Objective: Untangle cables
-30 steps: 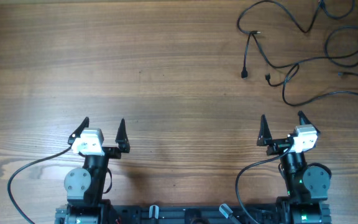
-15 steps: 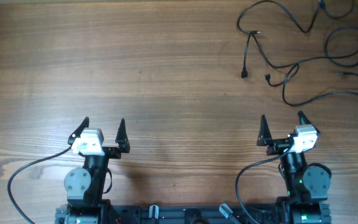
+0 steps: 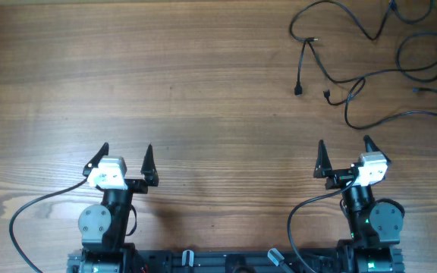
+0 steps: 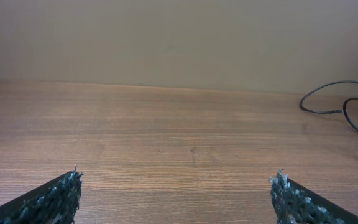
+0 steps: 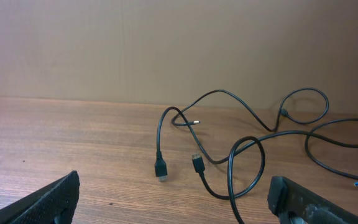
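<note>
While the cables [image 3: 370,76] lie loose and wavy on the table [image 3: 203,83], I see them far out past my right gripper [image 3: 344,144], ahead of its fingers and a bit off to the right. They are thin and black, with loops that cross over each other. In the right wrist view, two small plug ends lie close side by side, straight ahead of the fingers. Nothing touches the cables. My right gripper is spread wide and has nothing between its fingers. My left gripper [image 3: 126,152] is spread wide too, and it holds nothing. From the left fingers, the cables are well away, far ahead and off to the right. Only one loop shows at the right edge of the left wrist view. Both grippers sit near my side of the table, well apart from each other.
</note>
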